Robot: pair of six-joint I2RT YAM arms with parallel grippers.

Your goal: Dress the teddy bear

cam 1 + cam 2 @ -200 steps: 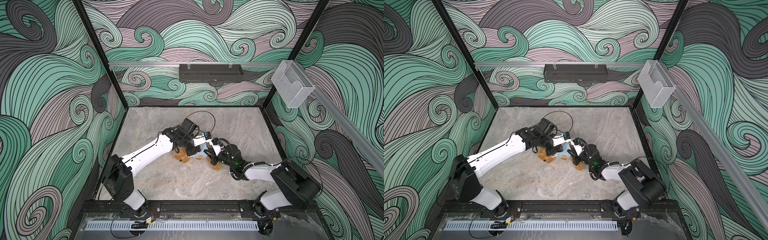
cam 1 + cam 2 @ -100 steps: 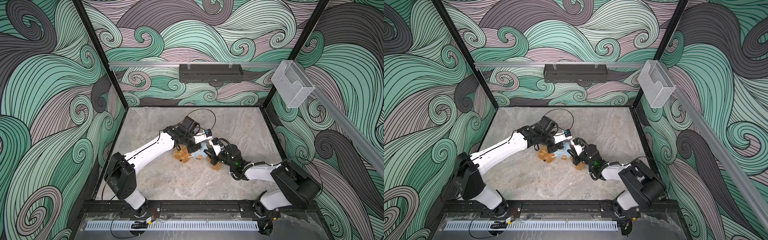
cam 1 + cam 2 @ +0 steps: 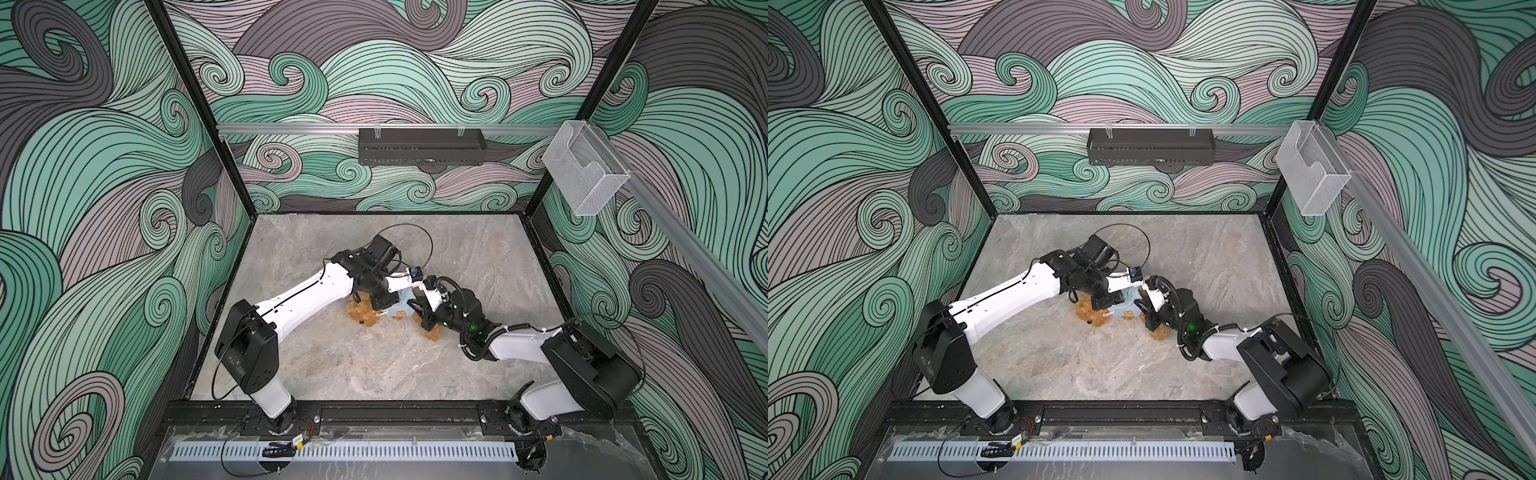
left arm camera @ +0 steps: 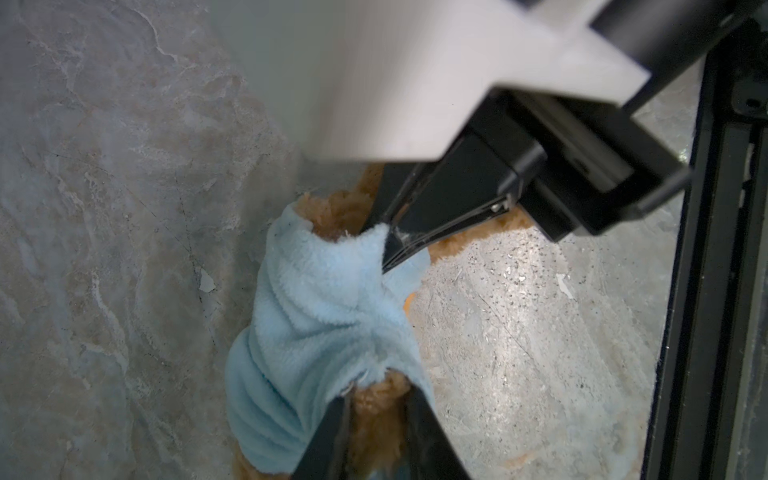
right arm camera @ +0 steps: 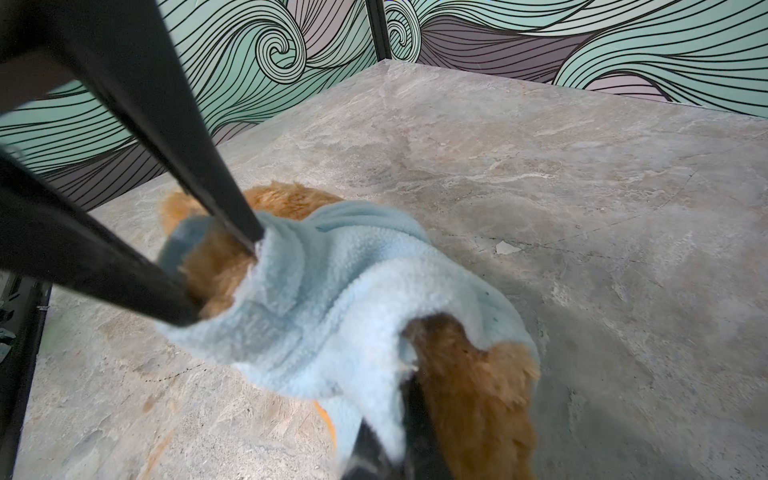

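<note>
Even bright light; wrist views blurred (close foreground).

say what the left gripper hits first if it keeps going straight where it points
Likely the curly golden-brown plush teddy bear, its fur between the fingers of the left gripper; then the light blue fleece shirt.

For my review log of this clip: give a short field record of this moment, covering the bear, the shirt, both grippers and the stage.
bear: small plush teddy bear with curly golden-brown fur, lying on the grey marbled table
shirt: light blue fleece shirt, bunched around the bear's body, fur showing at its openings
right gripper: shut on the shirt's edge
left gripper: fingers astride a furry limb at a shirt opening; grip unclear
stage: dressing under way, shirt not yet straight
</note>
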